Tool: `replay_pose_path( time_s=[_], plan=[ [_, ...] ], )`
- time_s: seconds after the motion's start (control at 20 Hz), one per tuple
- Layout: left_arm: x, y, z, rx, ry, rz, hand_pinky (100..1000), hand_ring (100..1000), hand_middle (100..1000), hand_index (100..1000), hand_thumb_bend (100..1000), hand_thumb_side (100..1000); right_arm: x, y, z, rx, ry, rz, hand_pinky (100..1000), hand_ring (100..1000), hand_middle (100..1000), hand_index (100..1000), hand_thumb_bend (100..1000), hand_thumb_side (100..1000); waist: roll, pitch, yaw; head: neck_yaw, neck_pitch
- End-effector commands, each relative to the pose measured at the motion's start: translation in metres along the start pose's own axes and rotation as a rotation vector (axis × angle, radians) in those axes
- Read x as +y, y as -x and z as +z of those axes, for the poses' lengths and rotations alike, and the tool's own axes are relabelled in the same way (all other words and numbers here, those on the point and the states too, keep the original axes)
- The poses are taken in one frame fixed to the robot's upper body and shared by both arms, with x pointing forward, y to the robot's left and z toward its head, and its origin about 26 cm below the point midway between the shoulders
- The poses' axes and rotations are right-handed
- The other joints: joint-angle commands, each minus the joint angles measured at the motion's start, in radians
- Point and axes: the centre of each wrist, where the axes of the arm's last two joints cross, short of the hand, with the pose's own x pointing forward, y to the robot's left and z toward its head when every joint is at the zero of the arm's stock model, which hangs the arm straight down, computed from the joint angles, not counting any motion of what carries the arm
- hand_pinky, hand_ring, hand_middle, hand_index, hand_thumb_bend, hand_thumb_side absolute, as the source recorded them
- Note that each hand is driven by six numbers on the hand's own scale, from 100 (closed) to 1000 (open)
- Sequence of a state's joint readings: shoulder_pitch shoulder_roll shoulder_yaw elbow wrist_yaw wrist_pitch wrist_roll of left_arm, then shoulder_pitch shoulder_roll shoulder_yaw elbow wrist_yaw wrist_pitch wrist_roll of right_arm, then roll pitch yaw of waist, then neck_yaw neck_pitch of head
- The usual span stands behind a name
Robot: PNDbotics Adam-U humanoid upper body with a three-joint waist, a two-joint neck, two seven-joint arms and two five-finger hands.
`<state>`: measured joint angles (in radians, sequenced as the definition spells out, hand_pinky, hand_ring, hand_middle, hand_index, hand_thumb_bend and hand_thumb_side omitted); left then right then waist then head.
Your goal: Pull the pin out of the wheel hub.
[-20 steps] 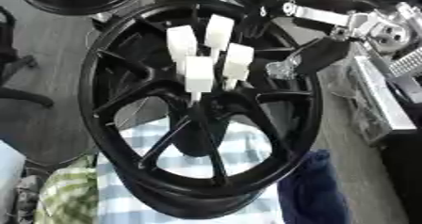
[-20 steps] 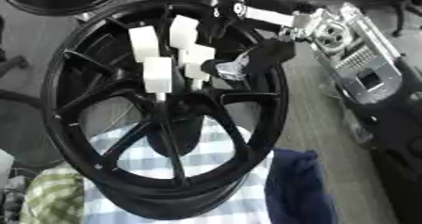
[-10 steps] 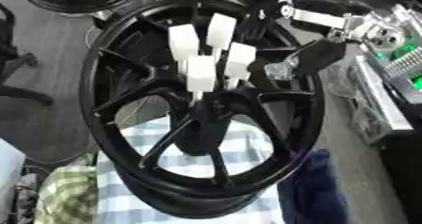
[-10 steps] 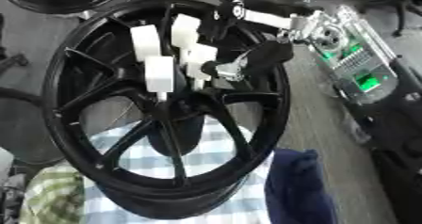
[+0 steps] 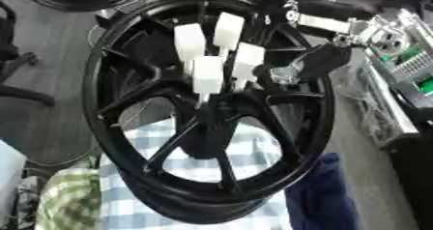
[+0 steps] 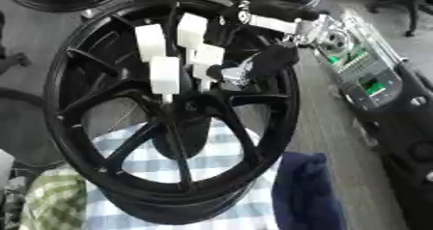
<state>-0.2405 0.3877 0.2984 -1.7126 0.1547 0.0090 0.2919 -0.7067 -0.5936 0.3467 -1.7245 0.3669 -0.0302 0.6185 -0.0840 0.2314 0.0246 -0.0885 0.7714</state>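
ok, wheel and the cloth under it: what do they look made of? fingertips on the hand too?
Wheel: looks like cast metal with a glossy black coat; highlights run along rim and spokes.
Cloth: woven fabric, blue and white check, matte, lying soft.
Fingertips of the right hand: black, likely plastic or rubber; can't tell which.

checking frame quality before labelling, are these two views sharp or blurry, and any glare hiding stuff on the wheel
Left eye view: soft throughout, the black wheel spokes smeared, the black-fingered robot hand edges fuzzy. Right eye view: equally soft; the white pins can be made out at the hub. No strong glare in either; the dark rim merely swallows detail, and the checked cloth below reads clearly enough.
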Motion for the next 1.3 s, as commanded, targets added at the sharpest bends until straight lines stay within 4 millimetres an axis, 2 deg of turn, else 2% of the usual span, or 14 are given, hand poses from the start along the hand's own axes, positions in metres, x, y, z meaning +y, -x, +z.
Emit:
replay_pose_path(
  time_s=[0.05, 0.85, 1.3],
  plan=[
    [0.0057, -0.0117, -0.0084, -0.044, 0.001, -0.015, 772, 794, 650, 720, 100, 833, -0.0066, -0.0008, 0.0023, 0.003, 0.009, 0.026, 854, 723, 665, 810, 332, 579, 0.003, -0.010, 0.001, 0.004, -0.001],
    [0.0053, -0.0133, -0.0104, -0.051, 0.005, -0.013, 774, 794, 649, 719, 100, 834, -0.0015, 0.0032, -0.0026, 0.014, -0.008, 0.025, 849, 719, 650, 803, 321, 592, -0.001, 0.005, 0.016, -0.004, -0.001],
    [0.0058, -0.0130, -0.0105, -0.050, 0.005, -0.014, 775, 795, 648, 719, 100, 834, 0.0008, 0.0042, -0.0014, 0.025, -0.010, 0.026, 839, 708, 625, 791, 329, 567, -0.003, 0.010, 0.019, -0.007, -0.001]
  ],
)
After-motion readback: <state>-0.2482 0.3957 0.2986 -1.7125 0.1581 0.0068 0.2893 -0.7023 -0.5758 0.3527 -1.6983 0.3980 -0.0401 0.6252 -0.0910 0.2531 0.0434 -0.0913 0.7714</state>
